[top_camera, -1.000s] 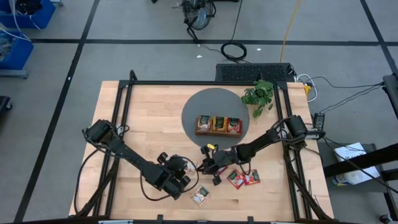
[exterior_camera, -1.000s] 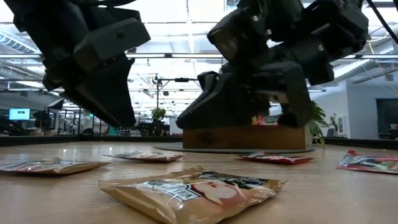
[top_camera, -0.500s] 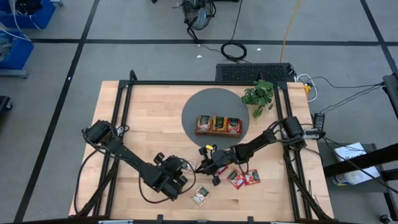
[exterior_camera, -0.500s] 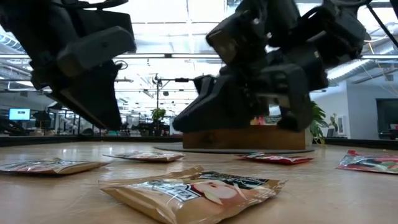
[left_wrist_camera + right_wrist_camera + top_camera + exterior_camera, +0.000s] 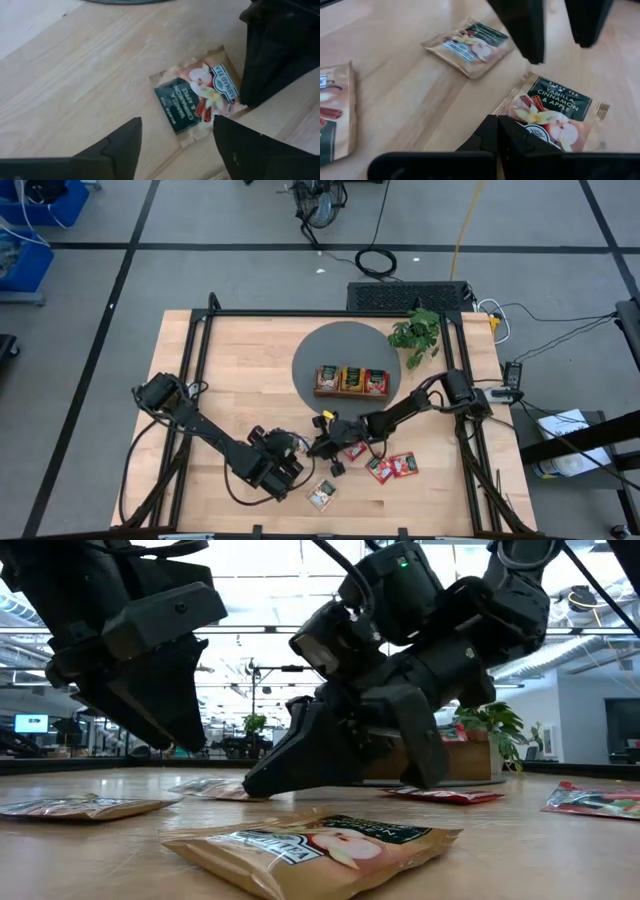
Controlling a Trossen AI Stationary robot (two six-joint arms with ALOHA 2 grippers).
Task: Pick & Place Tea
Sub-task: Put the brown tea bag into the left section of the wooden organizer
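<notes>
- My left gripper hangs low over the front of the pale wooden table, its two dark fingers spread wide with nothing between them.
- Below and just ahead of those fingers lies a flat beige tea packet with a dark green label and an apple-and-cinnamon picture; it rests on the wood, and my left fingers do not touch it.
- My right gripper reaches in from the other side, fingers pressed together with no gap, tips down at the edge of that same packet. I cannot tell whether they touch it.
- In the high view the two grippers nearly meet, near the table's front edge.
- A second beige packet lies alone nearer the front edge.
- Two red packets lie side by side to the right of it.
- The brown wooden three-compartment tray sits on a round dark grey mat, with packets in its compartments.
- A small green leafy plant stands beside the mat.
</notes>
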